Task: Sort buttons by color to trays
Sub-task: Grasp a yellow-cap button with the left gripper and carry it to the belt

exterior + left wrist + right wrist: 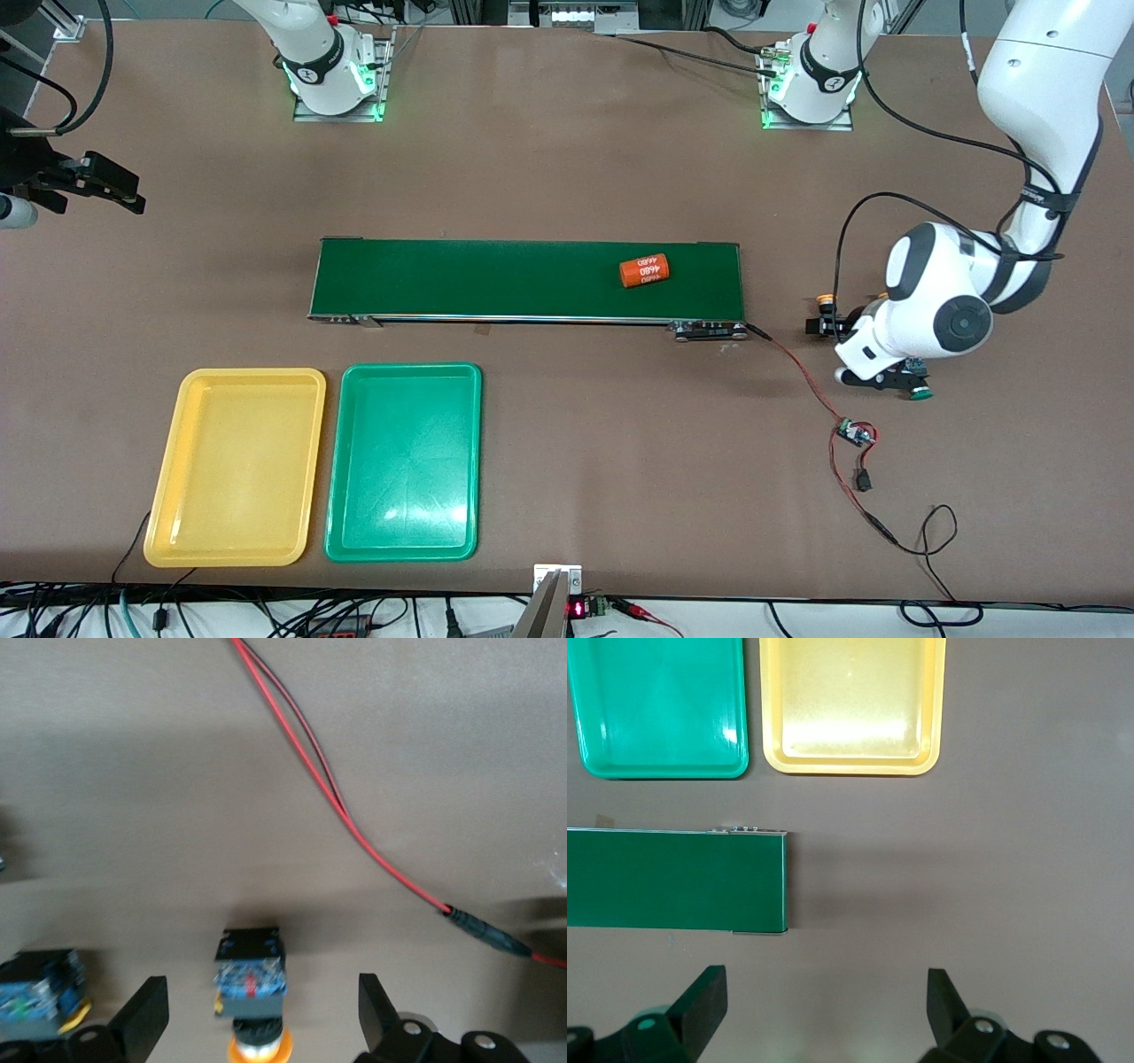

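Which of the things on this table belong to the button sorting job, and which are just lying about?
Job:
- yellow-capped button below the open left tool
- second button beside it
- green-capped button
- yellow tray
- green tray
- right tool, open, waiting over the table

Lying about:
- orange cylinder on the conveyor belt
- red-and-black wire
- small circuit board

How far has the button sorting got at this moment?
Nothing sorted: the yellow tray and green tray hold no buttons. In hand: the left gripper, jaws open, straddles a yellow-capped button. The right gripper waits, open. All sorting remains.
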### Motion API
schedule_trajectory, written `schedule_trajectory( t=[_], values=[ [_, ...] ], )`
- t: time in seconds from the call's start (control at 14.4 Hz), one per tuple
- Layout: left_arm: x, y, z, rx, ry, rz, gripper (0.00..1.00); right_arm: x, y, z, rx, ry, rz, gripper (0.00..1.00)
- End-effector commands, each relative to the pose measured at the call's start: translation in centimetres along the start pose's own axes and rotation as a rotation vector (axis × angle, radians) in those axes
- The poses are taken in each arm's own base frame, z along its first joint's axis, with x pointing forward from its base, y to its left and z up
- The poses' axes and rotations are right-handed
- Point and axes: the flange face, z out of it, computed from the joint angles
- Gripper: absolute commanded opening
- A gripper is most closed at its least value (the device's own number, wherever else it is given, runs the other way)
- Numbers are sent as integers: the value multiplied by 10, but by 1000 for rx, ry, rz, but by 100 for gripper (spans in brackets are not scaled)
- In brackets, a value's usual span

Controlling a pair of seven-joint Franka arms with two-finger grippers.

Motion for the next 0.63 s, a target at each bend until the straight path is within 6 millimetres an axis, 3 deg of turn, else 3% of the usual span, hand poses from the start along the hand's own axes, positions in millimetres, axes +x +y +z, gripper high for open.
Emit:
schedule_trajectory(
  t=[0.0, 0.07, 0.28, 0.56],
  values=[
    [-25, 2, 11, 17, 45, 7, 94, -4, 1, -1, 17, 6, 2, 100],
    [-27, 2, 14, 16, 42, 7, 91, -4, 1, -1, 17, 6, 2, 100],
    [-28, 1, 20, 12, 32, 8, 50, -4, 1, -1, 18, 5, 4, 100],
    [-27, 1, 24, 8, 22, 6, 32, -4, 1, -1, 17, 6, 4, 100]
  ],
)
